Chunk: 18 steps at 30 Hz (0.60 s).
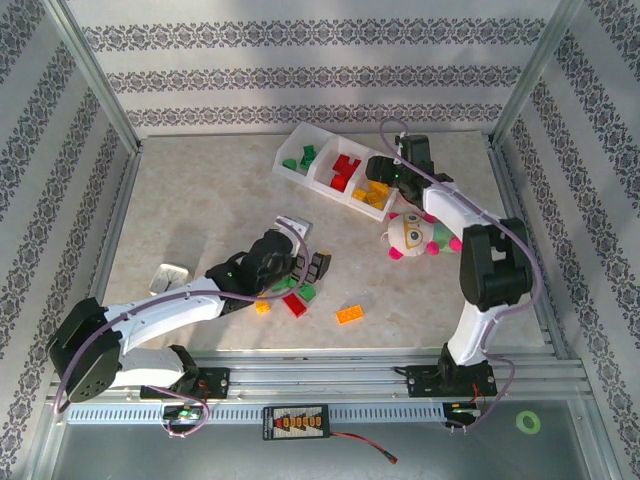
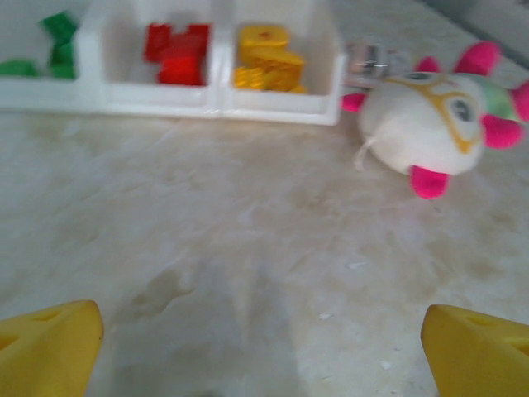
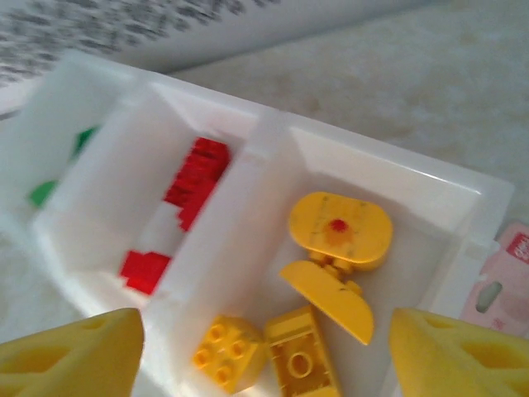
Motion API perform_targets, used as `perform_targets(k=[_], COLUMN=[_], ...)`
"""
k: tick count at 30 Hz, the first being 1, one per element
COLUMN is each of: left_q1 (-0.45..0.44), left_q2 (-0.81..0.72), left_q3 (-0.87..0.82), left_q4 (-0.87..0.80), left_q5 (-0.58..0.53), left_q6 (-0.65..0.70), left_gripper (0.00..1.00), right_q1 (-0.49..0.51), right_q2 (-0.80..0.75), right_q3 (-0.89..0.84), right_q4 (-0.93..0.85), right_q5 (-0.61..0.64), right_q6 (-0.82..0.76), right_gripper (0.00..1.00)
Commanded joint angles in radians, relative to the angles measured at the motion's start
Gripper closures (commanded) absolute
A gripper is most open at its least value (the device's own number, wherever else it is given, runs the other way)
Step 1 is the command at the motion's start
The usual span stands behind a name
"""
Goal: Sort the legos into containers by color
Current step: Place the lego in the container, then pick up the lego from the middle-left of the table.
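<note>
Several legos (image 1: pixel 295 305) lying loose beside left gripper (image 2: pixel 260 347), spread, empty | right gripper (image 3: pixel 264 351) hovering spread over yellow bay of tray (image 3: pixel 463 186) | I'm aiming to straddle just one squarely.

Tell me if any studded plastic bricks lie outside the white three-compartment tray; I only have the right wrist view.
Observer: Yes, an orange studded plastic brick lies loose on the beige marbled table, toward the near edge.
Operator: Other colours too?
Observer: A red studded brick and a green studded brick lie close together by the left gripper.
Operator: Is it holding one?
Observer: No, its yellow fingers are apart over bare table.
</note>
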Motion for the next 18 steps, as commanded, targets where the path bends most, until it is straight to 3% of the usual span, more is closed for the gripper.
perform_targets(k=[1, 7, 10, 14, 18], left_q1=[-0.010, -0.010, -0.009, -0.009, -0.009], left_q2=[-0.035, -0.094, -0.112, -0.116, -0.096], left_q3=[0.061, 0.061, 0.052, 0.028, -0.003], left_q4=[-0.343, -0.660, -0.766, -0.843, -0.820], left_q5=[-0.159, -0.176, -0.148, -0.125, -0.090], left_q6=[-0.243, -0.531, -0.612, -0.707, -0.725], left_gripper=[0.01, 0.04, 0.03, 0.05, 0.11], right_q1=[0.023, 0.043, 0.069, 0.114, 0.166], right_q2=[-0.102, -0.271, -0.351, -0.413, -0.438], right_q3=[-0.091, -0.256, -0.340, -0.395, -0.408], right_q4=[0.091, 0.098, 0.091, 0.058, 0.029], right_q5=[-0.128, -0.331, -0.366, -0.360, -0.380], right_q6=[-0.060, -0.116, -0.140, -0.171, -0.213], right_gripper=[0.17, 0.07, 0.04, 0.03, 0.03])
